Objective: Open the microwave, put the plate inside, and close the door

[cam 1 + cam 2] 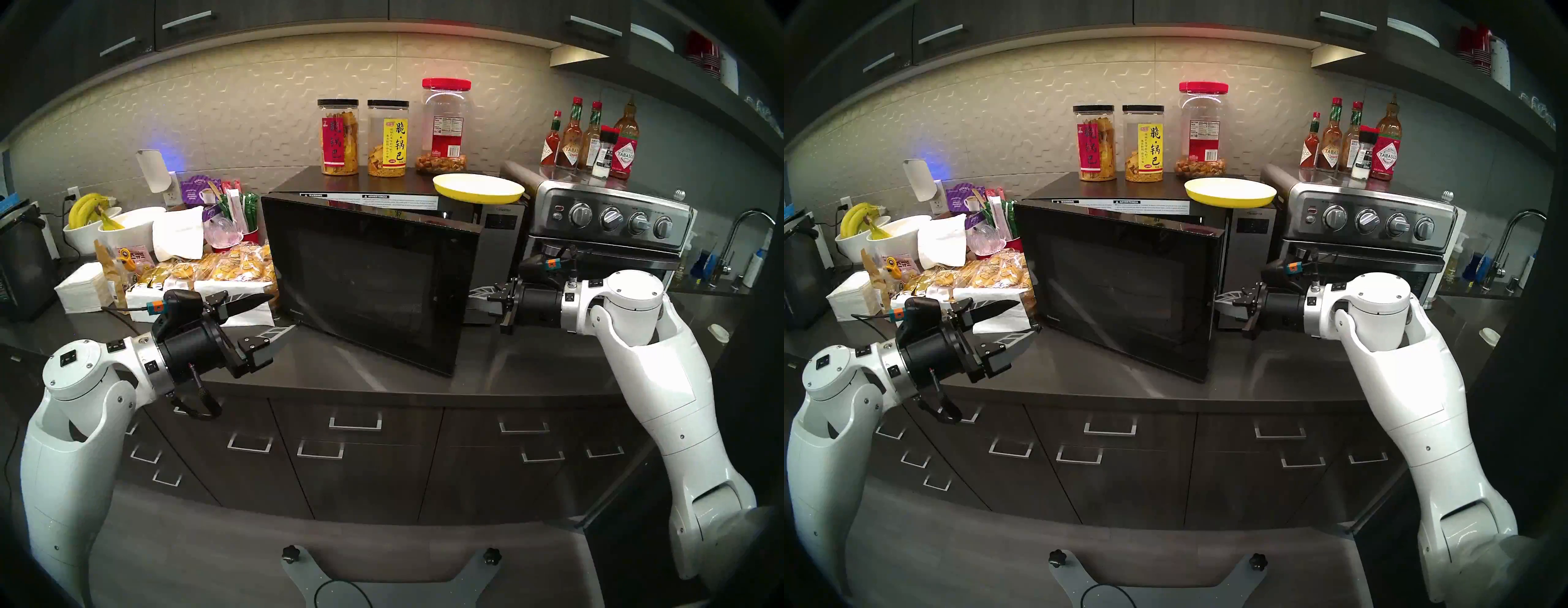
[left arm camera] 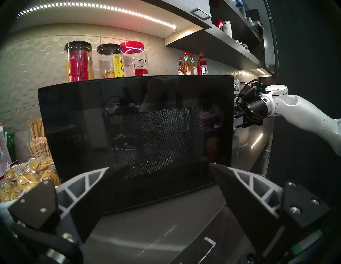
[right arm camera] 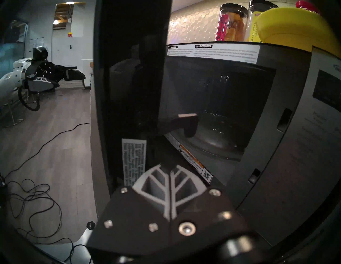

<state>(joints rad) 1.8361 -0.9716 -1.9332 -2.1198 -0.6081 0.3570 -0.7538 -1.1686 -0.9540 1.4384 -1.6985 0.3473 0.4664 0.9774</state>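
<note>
Boxy dark-cased microwave (image 1: 496, 237) stood on glossy grey worktop (image 1: 382, 373); its glossy black glass door (image 1: 373, 280) hung partly ajar. Round yellow plate (image 1: 478, 187) rested atop microwave's right corner. Left tool (image 1: 271, 316) fingers apart before door; right tool (image 3: 170, 166) fingers together behind door's free edge.

Three snack jars (image 1: 386, 138) in a row, hot sauce bottles (image 1: 589, 140) atop a toaster oven (image 1: 611, 220), bananas (image 1: 87, 210) in white bowls (image 1: 123, 225), wrapped pastries (image 1: 220, 267) on the dark worktop (image 1: 382, 382).

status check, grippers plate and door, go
Left gripper open, empty. Right gripper shut behind door. Door part open. Plate on microwave top.
</note>
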